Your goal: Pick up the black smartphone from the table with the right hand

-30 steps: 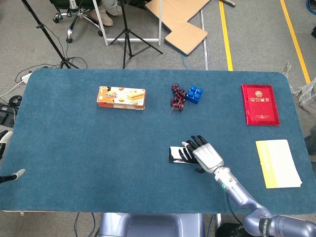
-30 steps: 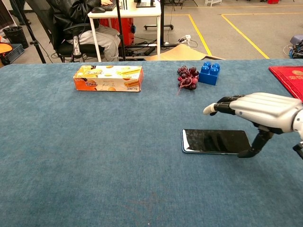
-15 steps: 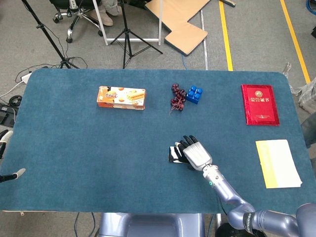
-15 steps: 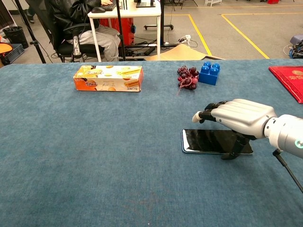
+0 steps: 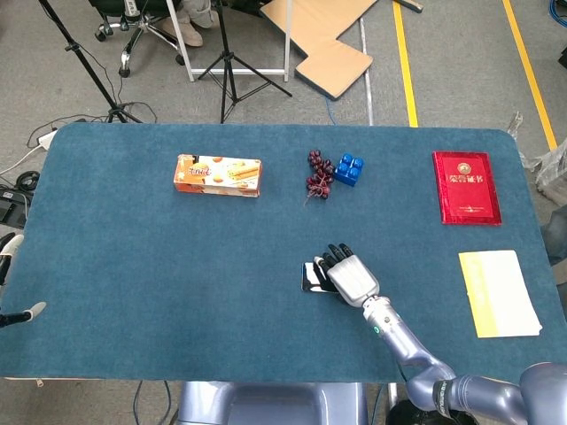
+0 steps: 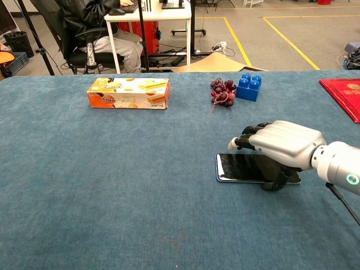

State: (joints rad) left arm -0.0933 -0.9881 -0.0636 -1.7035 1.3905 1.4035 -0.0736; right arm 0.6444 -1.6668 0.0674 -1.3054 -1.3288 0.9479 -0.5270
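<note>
The black smartphone (image 6: 241, 167) lies flat on the blue table, screen up; the head view shows only its left end (image 5: 309, 277). My right hand (image 6: 283, 144) arches over the phone's right half, palm down. Its fingers curl down past the far edge without plainly touching it. The thumb (image 6: 277, 181) sits against the phone's near edge. From the head view the right hand (image 5: 349, 274) covers most of the phone. At the table's left edge only a small part of my left hand (image 5: 24, 312) shows, well away from the phone.
A biscuit box (image 5: 218, 174) lies at the back left. Purple grapes (image 5: 318, 173) and a blue brick (image 5: 348, 168) sit behind the phone. A red booklet (image 5: 466, 187) and a yellow paper (image 5: 498, 293) lie to the right.
My right hand has moved left over the phone and dropped lower, fingers curling more, thumb now at the near edge. The phone has not moved.
</note>
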